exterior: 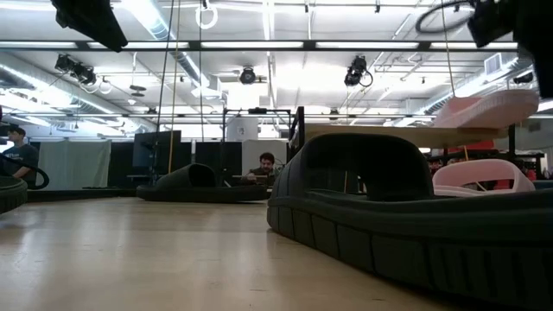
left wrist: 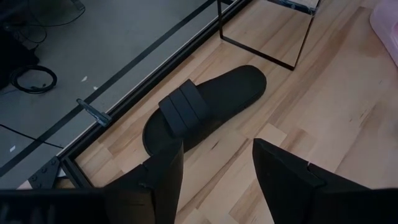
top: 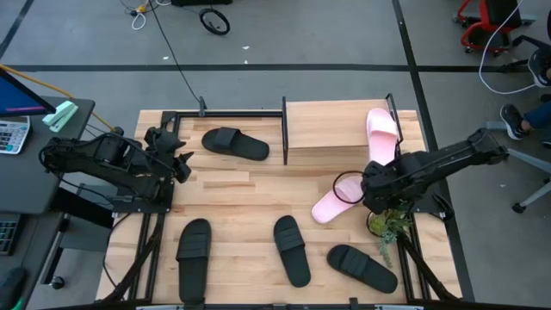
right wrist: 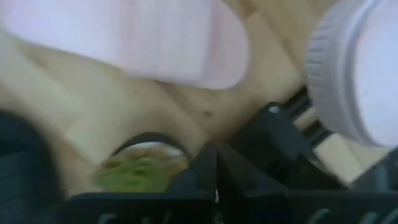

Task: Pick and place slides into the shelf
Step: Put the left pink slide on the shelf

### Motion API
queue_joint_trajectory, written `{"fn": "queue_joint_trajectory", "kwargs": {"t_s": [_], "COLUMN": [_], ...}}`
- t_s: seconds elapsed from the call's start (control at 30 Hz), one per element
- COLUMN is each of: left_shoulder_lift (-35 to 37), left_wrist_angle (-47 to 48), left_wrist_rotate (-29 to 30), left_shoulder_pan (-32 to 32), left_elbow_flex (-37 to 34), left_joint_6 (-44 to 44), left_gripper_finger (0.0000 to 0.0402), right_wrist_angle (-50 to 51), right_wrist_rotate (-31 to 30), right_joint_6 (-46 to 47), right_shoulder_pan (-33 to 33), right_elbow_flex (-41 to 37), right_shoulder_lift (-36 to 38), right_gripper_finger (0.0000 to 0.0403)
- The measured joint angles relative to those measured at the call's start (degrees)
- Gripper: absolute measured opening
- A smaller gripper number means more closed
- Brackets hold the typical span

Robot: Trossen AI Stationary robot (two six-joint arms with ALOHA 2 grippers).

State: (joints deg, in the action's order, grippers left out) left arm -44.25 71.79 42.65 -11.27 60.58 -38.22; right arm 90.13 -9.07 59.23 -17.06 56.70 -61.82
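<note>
Right gripper [top: 376, 191] is reached in above the table in front of the shelf [top: 331, 129], fingers closed with nothing held, a pink slide [top: 336, 200] just beside it. Left gripper [left wrist: 214, 180] is parted, a black slide [left wrist: 202, 106] just ahead. Only the right wrist view shows the plant [right wrist: 140, 169] under the closed fingertips.

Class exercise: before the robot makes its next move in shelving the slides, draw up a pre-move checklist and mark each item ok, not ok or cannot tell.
1. Left end effector open and empty: ok.
2. Black slide ahead of it lies flat, strap up, nothing on it: ok.
3. One pink slide already rests on the shelf top: ok.
4. Right end effector hold on the second pink slide: cannot tell.
5. Small potted plant near the right arm, out of its path: cannot tell.
</note>
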Motion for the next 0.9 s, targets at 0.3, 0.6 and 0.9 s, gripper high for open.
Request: {"fn": "queue_joint_trajectory", "kwargs": {"t_s": [0.3,0.6,0.9], "left_shoulder_lift": [0.0,0.0,0.0], "left_wrist_angle": [0.0,0.0,0.0], "left_wrist_rotate": [0.0,0.0,0.0], "left_shoulder_pan": [0.0,0.0,0.0], "left_elbow_flex": [0.0,0.0,0.0], "left_joint_6": [0.6,0.5,0.5], "left_gripper_finger": [0.0191,0.0193,0.0191], "right_wrist_angle": [-0.2,-0.1,-0.1], "right_wrist_rotate": [-11.8,-18.8,-23.0], "right_joint_6": [-6.5,-17.7,-24.4], "right_shoulder_pan": [4.7,13.8,22.7], "right_elbow_flex": [-3.6,-3.6,-3.6], "right_shoulder_lift": [0.0,0.0,0.0], "right_gripper_finger": [0.0002,0.0001,0.0000]}}
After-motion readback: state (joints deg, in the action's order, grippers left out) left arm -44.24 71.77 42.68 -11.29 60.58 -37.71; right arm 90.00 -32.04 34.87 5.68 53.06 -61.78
